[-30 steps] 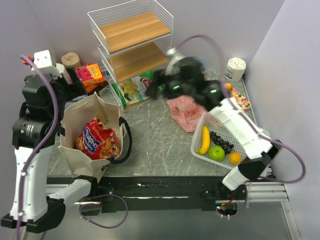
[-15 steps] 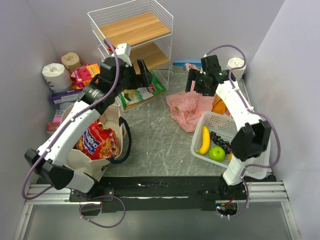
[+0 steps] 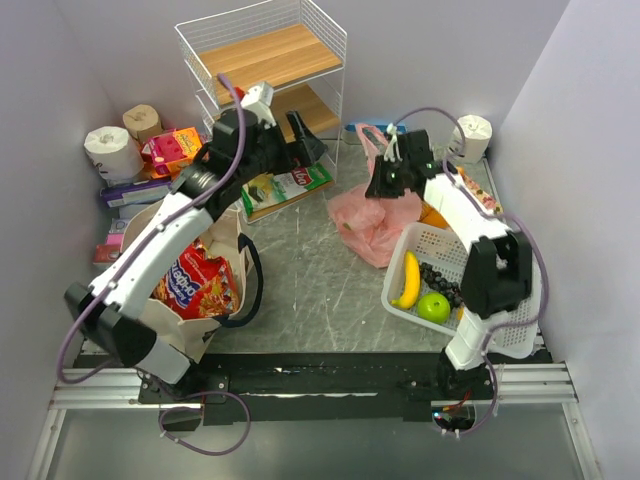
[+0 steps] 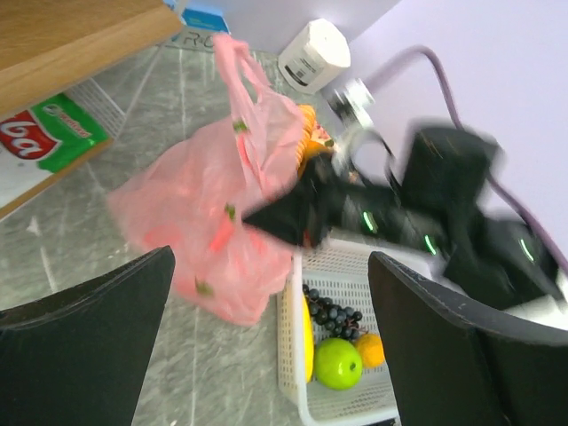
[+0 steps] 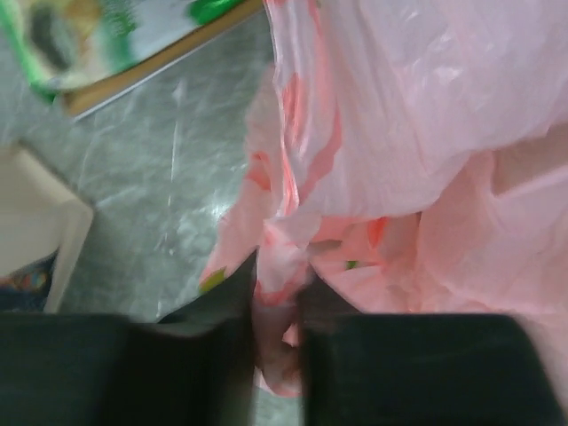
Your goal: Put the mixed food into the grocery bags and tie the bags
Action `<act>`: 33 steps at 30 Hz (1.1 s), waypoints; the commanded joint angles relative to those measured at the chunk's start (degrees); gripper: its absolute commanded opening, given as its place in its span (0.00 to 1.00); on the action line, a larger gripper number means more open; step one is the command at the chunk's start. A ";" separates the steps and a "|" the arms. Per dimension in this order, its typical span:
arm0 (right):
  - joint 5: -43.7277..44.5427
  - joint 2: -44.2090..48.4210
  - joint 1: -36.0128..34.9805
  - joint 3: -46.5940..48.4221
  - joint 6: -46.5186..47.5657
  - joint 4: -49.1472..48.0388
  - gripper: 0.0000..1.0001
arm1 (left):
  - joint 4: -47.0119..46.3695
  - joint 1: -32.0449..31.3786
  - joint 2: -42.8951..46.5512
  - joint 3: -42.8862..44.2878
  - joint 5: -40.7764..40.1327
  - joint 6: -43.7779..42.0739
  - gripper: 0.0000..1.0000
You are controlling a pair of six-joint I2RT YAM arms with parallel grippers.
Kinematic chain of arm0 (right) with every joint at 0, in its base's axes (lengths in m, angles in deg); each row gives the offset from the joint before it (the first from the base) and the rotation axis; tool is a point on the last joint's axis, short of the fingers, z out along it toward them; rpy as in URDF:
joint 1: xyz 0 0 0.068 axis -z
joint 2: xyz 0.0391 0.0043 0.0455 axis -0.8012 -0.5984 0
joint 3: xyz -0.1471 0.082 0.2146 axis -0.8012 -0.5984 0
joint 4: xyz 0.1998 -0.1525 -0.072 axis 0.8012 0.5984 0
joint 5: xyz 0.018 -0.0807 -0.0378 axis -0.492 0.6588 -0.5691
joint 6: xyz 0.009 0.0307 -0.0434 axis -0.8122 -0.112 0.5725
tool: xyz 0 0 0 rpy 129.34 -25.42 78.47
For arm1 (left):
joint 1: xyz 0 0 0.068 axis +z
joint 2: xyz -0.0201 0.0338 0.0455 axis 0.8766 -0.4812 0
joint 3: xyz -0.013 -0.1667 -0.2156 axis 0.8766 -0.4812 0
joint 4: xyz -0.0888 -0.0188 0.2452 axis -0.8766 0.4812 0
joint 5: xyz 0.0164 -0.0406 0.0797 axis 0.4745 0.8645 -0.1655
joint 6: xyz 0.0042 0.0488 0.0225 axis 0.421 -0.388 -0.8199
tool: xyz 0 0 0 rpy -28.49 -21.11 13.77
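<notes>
The right gripper (image 5: pixel 280 342) has gone from wide open above the pink plastic bag (image 3: pixel 372 222) to nearly shut. In the right wrist view I see a fold of the pink film pinched between its jaws, so I treat the bag as gripped. The bag lies slumped on the table (image 3: pixel 310 270) between the wire shelf (image 3: pixel 265 60) and the white basket (image 3: pixel 437 243). It touches the basket's far corner, and one loop handle stands up toward the back wall. The banana (image 3: pixel 407 280), grapes (image 3: pixel 442 280), green apple (image 3: pixel 433 306) and orange (image 4: pixel 371 349) are all in the basket, so I judge that loading of this bag has not begun and the grip serves to lift or spread its mouth. Behind the wrist, the right forearm reaches back over the basket, the wrist pitched down onto the bag. The left gripper (image 3: pixel 305 140) is at full spread and holds nothing. Its arm has swung from upright at the left wall to a long reach above the canvas tote (image 3: pixel 170 220), which stands open with a red snack packet (image 3: pixel 195 280) inside. The wrist now faces the pink bag.
</notes>
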 commanded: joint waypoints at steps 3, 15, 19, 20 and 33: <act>-4.72 21.47 -4.69 -17.71 3.71 -12.37 0.01 | -1.26 1.09 -7.69 4.34 6.33 5.22 0.96; 2.67 30.91 -15.33 -28.89 2.49 -10.44 0.00 | -18.41 3.29 -8.58 -6.55 18.82 14.63 0.96; 4.95 32.22 -16.56 -29.06 3.63 -10.61 0.00 | -12.27 3.29 -10.76 -6.03 18.37 10.95 0.96; 5.30 32.48 -16.74 -29.24 3.72 -10.79 0.00 | -12.43 3.20 -11.38 -6.12 19.59 10.77 0.96; 7.50 33.54 -20.96 -29.86 5.56 -9.73 0.00 | -15.16 0.65 -17.88 -2.96 23.56 10.77 0.97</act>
